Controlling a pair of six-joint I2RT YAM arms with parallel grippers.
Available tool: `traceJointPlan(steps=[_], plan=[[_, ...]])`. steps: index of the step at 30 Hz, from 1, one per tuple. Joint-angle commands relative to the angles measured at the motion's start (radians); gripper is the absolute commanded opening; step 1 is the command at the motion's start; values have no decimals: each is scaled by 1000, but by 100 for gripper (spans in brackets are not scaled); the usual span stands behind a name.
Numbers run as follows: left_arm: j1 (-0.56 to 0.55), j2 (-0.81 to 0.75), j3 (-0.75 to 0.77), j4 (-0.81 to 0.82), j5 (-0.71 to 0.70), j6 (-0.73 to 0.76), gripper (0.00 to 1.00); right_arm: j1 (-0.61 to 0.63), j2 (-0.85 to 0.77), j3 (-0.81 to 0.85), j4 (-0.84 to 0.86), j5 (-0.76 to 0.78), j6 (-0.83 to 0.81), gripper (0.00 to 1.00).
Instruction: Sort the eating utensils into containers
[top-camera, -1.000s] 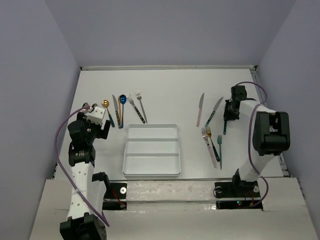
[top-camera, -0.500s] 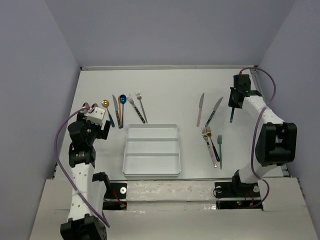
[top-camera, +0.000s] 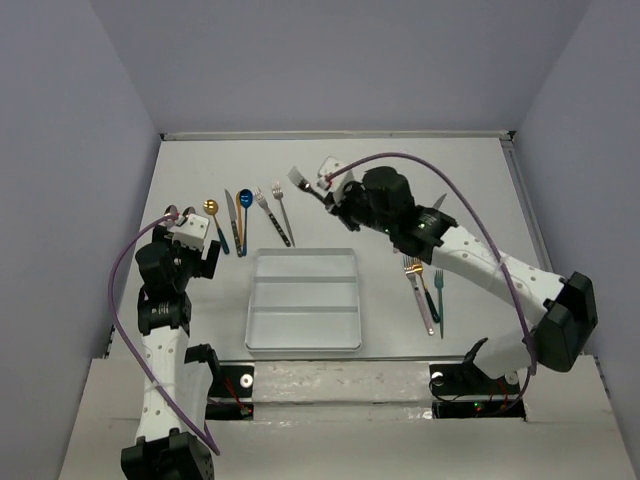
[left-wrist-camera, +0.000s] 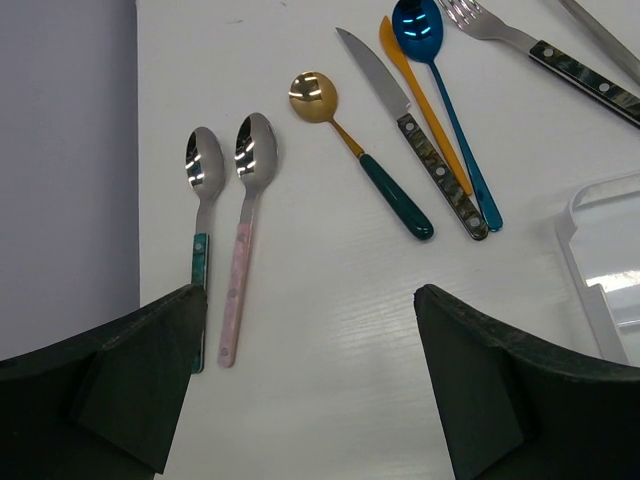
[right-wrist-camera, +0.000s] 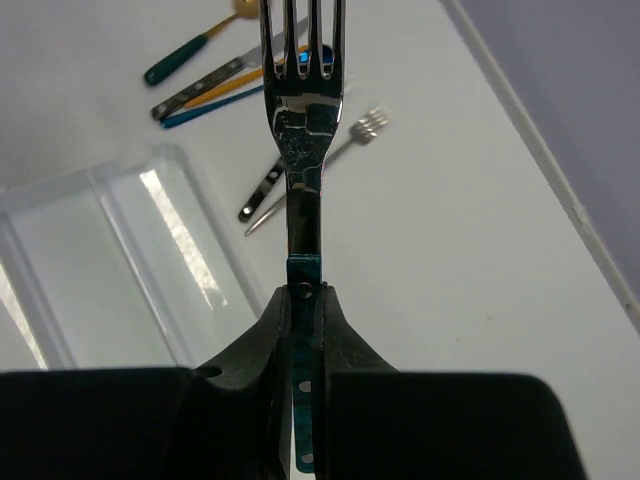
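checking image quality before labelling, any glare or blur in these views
Top external: even light, soft shadows, no obvious blur. Left wrist: bright glints on the bowls of the two silver spoons. Right wrist: glare streaks on the tray, mirror reflections on the fork held by the right gripper.

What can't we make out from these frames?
- Held fork: right wrist view, tine tips cut by the top edge; handle mostly hidden by the right end effector.
- White tray: left wrist view, only a corner shows; the right edge cuts the rest.
- Under the right arm: top view, arm covers the table there.
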Motion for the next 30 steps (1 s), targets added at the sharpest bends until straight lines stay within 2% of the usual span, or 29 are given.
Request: traceJointPlan(steps=[1,4,9,15,22,28,30], plan=[[3,-11,-11,19,-8,-13,99,117,119,61,-4,-132,-368,0],[3,-16,-13,23,-13,-16,99,140,267,145,-116,-79,-434,0],[3,-8,-11,26,-17,-21,99,187,344,126,-153,-97,-496,0],[4,-10,-11,27,-22,-22,99,197,479,173,-162,-53,-474,0],[4,-1,-10,29,-24,-24,99,197,544,189,-168,-47,-409,0],[3,-5,-11,30,-28,-25,99,197,587,203,-176,-23,-373,10],[1,-4,-11,30,-28,-25,99,206,591,213,-185,-23,-349,20]])
